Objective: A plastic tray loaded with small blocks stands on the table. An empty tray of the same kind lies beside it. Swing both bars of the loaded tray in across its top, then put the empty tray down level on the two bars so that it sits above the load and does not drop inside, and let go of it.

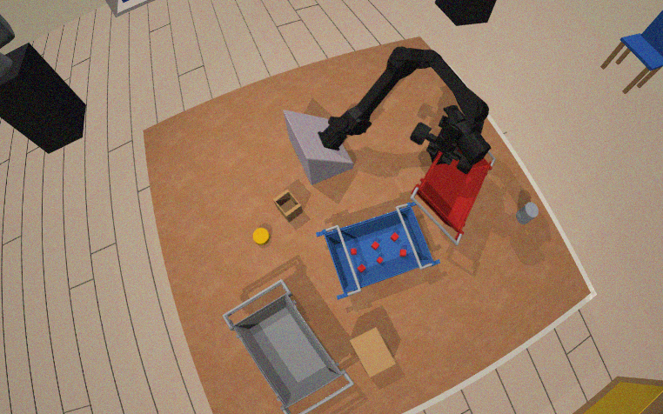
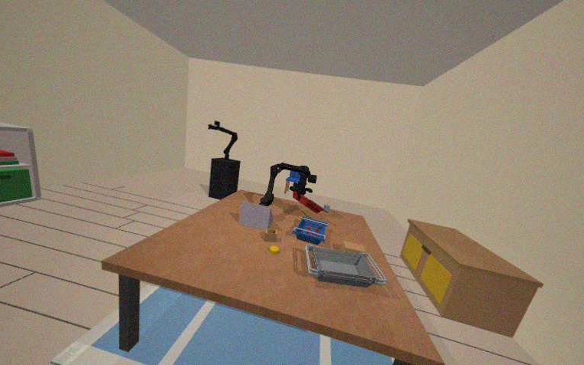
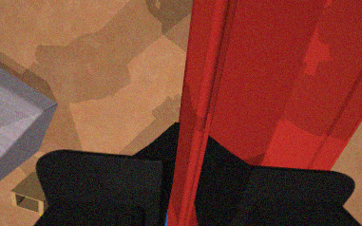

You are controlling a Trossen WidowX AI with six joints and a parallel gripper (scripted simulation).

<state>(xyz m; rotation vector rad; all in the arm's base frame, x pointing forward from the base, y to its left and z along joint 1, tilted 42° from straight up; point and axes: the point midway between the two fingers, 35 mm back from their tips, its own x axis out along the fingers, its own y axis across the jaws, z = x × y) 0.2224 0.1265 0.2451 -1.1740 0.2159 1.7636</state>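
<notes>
The blue tray [image 1: 380, 221] [image 2: 310, 237] stands on the table with several small red blocks [image 1: 375, 245] inside. Its left bar [image 1: 348, 259] and right bar [image 1: 409, 237] both lie across its top. My gripper [image 1: 452, 160] [image 2: 297, 194] [image 3: 183, 128] is shut on a side wall of the empty red tray [image 1: 452, 190] [image 2: 307, 202] [image 3: 265, 71]. The red tray hangs in the air, steeply tilted, beyond the blue tray's right end and not over it. A wire bar sticks out at its low end. Its far end is partly hidden by the gripper.
A grey wedge [image 1: 298, 138] [image 2: 256, 215] stands by the arm's base. A small open box [image 1: 287, 204], a yellow disc [image 1: 260, 236], a large grey tray [image 1: 292, 344] [image 2: 346, 267], a tan block [image 1: 372, 351] and a grey cylinder [image 1: 527, 211] also stand on the table.
</notes>
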